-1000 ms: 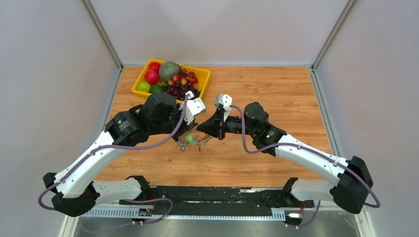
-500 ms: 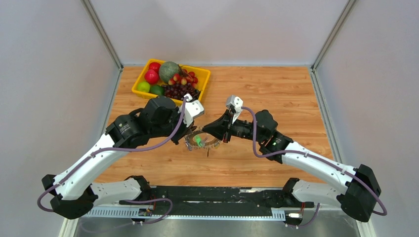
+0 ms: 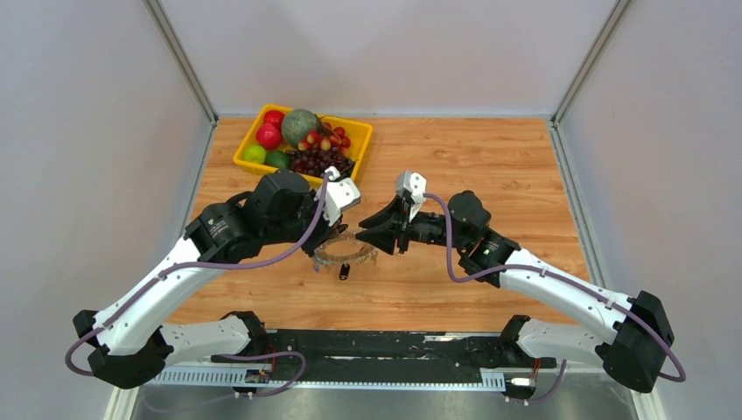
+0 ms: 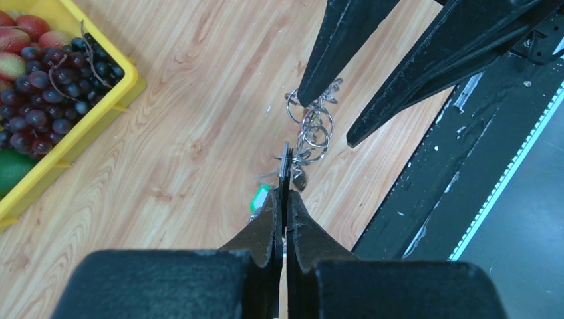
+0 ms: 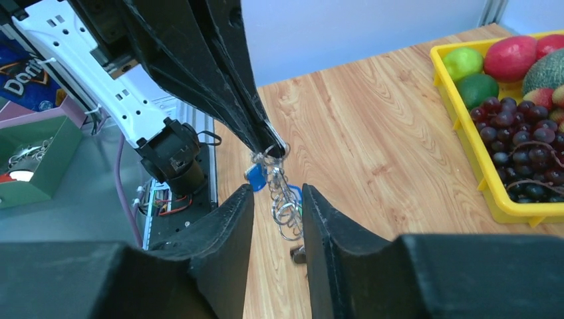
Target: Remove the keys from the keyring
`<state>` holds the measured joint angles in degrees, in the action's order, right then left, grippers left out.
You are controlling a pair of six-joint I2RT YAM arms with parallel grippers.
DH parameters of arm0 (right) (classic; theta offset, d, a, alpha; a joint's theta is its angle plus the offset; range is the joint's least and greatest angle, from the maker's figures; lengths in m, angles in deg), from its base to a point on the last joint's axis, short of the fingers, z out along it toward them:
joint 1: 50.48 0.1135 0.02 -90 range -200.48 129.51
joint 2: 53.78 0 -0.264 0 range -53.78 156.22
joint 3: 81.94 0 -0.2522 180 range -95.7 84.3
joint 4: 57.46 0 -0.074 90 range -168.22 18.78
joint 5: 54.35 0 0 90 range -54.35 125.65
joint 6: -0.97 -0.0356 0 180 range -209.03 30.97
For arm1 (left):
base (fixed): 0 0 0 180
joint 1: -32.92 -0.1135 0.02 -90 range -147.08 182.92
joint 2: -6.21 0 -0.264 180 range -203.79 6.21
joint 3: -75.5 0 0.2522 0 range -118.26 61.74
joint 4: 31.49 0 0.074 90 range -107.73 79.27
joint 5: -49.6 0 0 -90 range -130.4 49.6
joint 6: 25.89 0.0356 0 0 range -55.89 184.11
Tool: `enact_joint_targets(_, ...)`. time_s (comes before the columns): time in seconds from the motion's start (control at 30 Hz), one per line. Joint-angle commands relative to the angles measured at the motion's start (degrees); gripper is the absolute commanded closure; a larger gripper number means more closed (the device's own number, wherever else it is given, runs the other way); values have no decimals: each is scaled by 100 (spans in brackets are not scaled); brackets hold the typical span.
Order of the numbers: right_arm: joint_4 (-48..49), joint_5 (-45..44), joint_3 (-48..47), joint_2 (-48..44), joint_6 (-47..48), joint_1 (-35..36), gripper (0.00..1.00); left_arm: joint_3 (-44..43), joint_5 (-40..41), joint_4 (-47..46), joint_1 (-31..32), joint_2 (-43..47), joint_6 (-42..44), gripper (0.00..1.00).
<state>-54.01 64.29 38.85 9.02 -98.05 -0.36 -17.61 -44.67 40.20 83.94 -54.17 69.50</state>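
keyring held fast, second tool poised for a key

seen mid-task at the wooden counter [image 3: 490, 175]: gripping the keyring [image 3: 328, 260] with the left tool [image 4: 284, 197], clenched tight on what looks like a thin metal edge of it. facing that grip with the right tool [image 5: 278, 194], only partly open, holding nothing.

judged to be the step of singling out one key for pulling off, with the keys [image 5: 255, 176] seemingly threaded on: blue and green plastic heads, a dark one lowest, plus a tangle of small silvery rings [image 5: 286, 214].

hanging just below the left fingertips in the right wrist view, and lined up with the gap of the open right tool. from above, just beside that tool's tips and apparently apart from them. impossible to tell whether touching the counter at the lowest key. well apart from the yellow fruit tray [image 4: 80, 136] at the far left of the counter.

calls next, by this reading, for easing the right tool forward and closing on a single head or blade, not on the small rings. calls then for a steady left clamp and a slide of that key along the ring toward its split, not visible here. risks otherwise dragging the whole bunch, or slipping the thin edge out of the left grip.
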Motion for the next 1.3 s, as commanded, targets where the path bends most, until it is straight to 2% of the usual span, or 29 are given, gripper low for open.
enact_joint_targets(0.0, -73, 390, -444, 129, 389, 27, 65, -313, -127, -227, 30, 80, 80, 100)
enact_joint_targets(0.43, -244, 661, -691, 518, 610, 123, 67, -487, -196, -228, 28, 28, 99, 100)
enact_joint_targets(0.57, -245, 643, -812, 634, 637, 154, 72, -489, -273, -221, 30, 28, 88, 100)
enact_joint_targets(0.7, -245, 657, -958, 759, 660, 206, 83, -463, -293, -226, 30, 34, 66, 100)
enact_joint_targets(0.77, -267, 676, -983, 798, 671, 224, 100, -459, -287, -237, 30, 48, 55, 100)
enact_joint_targets(1.0, -313, 203, -717, 435, 564, 215, 100, -412, 99, -194, 29, 128, -79, 100)
enact_joint_targets(1.27, 117, -251, -416, -80, 156, 207, 100, -19, -23, -340, 26, 186, -200, 100)
